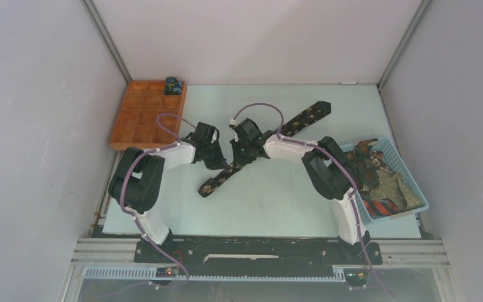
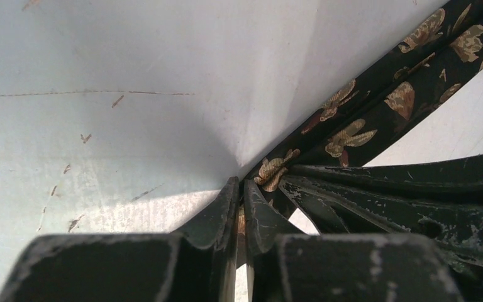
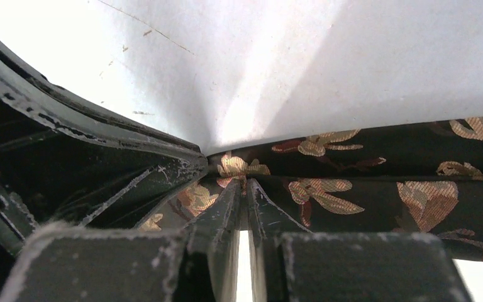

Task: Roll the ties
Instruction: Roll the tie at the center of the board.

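Both arms are meeting mid-table over the black leaf-patterned tie (image 1: 303,119), which is lying diagonally across the table (image 1: 270,201). The left gripper (image 2: 244,192) is pinching its fabric, jaws nearly together, and the right gripper (image 3: 246,187) is clamping the same tie just beside it. The spare ties (image 1: 380,179) are sitting in the blue basket (image 1: 396,214).

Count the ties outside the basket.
2. One black tie lies stretched on the table, pinched by the left gripper and right gripper; one rolled tie sits in the tray's far right corner cell. More are heaped in the basket, some likely hidden.
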{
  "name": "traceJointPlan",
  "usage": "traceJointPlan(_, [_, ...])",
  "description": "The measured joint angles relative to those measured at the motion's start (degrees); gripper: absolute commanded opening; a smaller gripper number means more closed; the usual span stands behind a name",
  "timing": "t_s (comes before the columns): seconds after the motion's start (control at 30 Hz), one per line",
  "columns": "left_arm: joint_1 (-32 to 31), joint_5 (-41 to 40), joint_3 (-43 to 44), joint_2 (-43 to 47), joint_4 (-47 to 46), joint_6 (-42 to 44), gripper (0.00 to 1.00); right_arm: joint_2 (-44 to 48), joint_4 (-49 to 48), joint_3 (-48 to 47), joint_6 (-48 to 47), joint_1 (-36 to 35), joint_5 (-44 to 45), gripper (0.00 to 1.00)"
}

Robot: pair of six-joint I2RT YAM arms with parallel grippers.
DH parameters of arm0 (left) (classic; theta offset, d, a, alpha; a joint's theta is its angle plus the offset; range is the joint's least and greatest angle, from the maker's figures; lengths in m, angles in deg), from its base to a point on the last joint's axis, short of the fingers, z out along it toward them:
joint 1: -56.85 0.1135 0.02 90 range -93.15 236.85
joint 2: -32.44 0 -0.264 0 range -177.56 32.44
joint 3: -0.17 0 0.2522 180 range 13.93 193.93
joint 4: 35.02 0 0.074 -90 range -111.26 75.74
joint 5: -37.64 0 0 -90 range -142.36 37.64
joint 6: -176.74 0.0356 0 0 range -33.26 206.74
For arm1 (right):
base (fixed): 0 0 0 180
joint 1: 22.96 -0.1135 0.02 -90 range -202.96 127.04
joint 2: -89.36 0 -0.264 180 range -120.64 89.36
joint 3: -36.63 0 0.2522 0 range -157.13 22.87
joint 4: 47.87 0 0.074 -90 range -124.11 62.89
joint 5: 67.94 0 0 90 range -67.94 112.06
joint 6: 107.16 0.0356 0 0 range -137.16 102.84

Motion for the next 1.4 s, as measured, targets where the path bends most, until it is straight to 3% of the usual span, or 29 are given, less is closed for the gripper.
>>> traceJointPlan(0.37, [-0.26,0.52,0.00,0.00,-0.02,0.44,0.12,-0.90,-1.16,-0.85,0.20,0.09,-0.76,0.10])
traceJointPlan(0.53, [-0.28,-0.11,0.13,0.02,0.44,0.90,0.19,-0.90,-1.14,-0.94,-0.15,0.09,-0.81,0.11])
traceJointPlan(0.6, [-0.35,-0.81,0.70,0.11,1.66,1.20,0.29,-0.90,-0.90,-1.20,-0.44,0.09,-0.81,0.11])
traceJointPlan(0.8, [-0.63,-5.53,4.04,3.17,8.46,2.86,0.75,-0.48,1.20,-3.52,-1.70,0.09,-1.11,0.12])
traceJointPlan(0.9, [-0.63,-8.94,5.57,7.19,11.96,3.17,0.85,1.29,1.97,-3.69,-2.27,0.07,-1.36,0.12])
traceJointPlan(1.17, [-0.63,-18.27,4.50,23.47,20.92,1.64,0.80,10.82,1.99,-2.62,-2.67,-1.73,-4.70,0.14])
traceJointPlan(1.4, [-0.63,-22.99,-8.15,41.05,27.50,-2.93,0.76,12.70,-0.70,-1.09,-1.49,-5.33,-12.17,0.15])
